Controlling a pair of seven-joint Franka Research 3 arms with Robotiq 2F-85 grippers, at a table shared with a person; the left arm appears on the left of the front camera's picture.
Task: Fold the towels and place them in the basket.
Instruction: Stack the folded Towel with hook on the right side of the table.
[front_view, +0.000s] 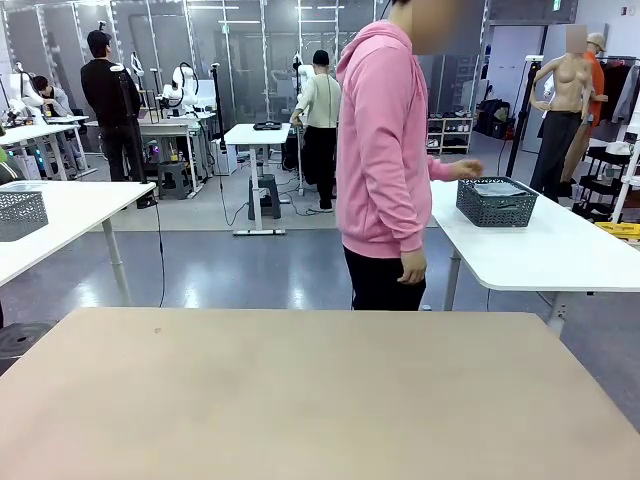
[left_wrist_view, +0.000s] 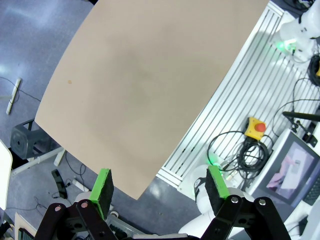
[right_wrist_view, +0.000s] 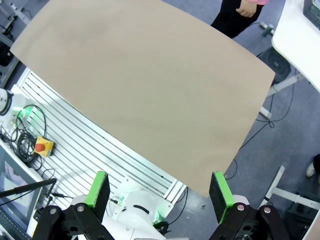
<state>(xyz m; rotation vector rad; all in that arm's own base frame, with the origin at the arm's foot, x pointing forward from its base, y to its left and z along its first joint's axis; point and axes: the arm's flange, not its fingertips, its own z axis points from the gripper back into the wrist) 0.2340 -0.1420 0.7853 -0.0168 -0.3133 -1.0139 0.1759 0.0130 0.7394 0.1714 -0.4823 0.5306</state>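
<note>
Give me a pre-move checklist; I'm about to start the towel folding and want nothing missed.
1. Left hand open, holding nothing: ok.
2. Right hand open, holding nothing: ok.
3. Towels on the table: not ok, its top is bare.
4. Basket within reach: not ok, it sits on the white table behind, by the person's hand.
5. Basket contents: cannot tell; something pale lies inside.
6. Person ready at the far edge: not ok, turned toward the basket.
</note>
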